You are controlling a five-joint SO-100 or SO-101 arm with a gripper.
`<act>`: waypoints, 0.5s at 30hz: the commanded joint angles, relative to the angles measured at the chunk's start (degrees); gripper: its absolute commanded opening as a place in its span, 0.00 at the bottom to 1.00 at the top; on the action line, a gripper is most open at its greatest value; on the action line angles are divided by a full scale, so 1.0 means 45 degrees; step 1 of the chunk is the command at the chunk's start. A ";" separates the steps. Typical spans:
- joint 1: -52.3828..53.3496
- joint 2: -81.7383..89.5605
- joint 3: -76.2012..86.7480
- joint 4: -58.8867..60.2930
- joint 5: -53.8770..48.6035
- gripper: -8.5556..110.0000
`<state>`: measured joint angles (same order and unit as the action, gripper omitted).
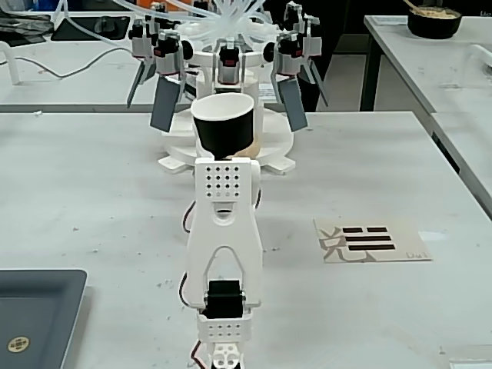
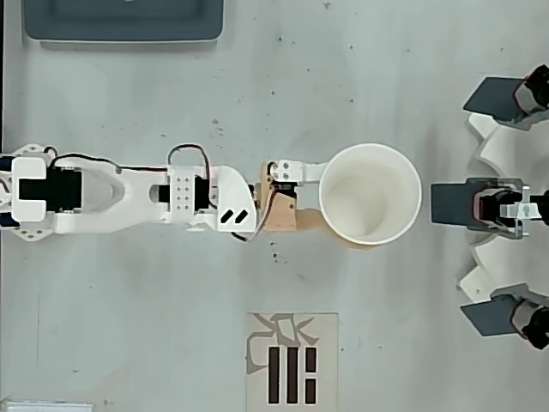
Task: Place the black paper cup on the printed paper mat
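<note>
Gripper (image 2: 330,202) fingers clamped on black paper cup (image 1: 224,123), held upright above worktop (image 1: 92,192). Transport step; next: swing toward printed paper mat (image 2: 292,360) near worktop edge, lower.

In the overhead view the cup (image 2: 371,194) sits at the gripper (image 2: 330,202) tip; the mat (image 2: 292,360) lies below, apart.

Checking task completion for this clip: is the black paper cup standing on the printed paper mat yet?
No. In the overhead view the black paper cup is at the gripper, well apart from the printed paper mat, which lies bare.
</note>
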<state>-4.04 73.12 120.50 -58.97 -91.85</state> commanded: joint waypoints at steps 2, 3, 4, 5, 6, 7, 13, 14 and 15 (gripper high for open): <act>0.0098 0.0879 0.0234 -0.0410 -0.0176 0.15; 0.0098 0.0996 0.0332 -0.0449 -0.0176 0.15; 0.0098 0.1094 0.0430 -0.0449 -0.0137 0.15; 0.0098 0.1191 0.0488 -0.0449 -0.0117 0.15; 0.0098 0.1328 0.0586 -0.0449 -0.0098 0.15; 0.0098 0.1504 0.0703 -0.0449 -0.0098 0.15; 0.0117 0.3027 0.2148 -0.0430 -0.0098 0.15; 0.0117 0.3340 0.2520 -0.0430 -0.0078 0.15; 0.0117 0.3672 0.2871 -0.0430 -0.0059 0.15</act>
<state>-4.04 83.14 132.10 -59.15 -92.20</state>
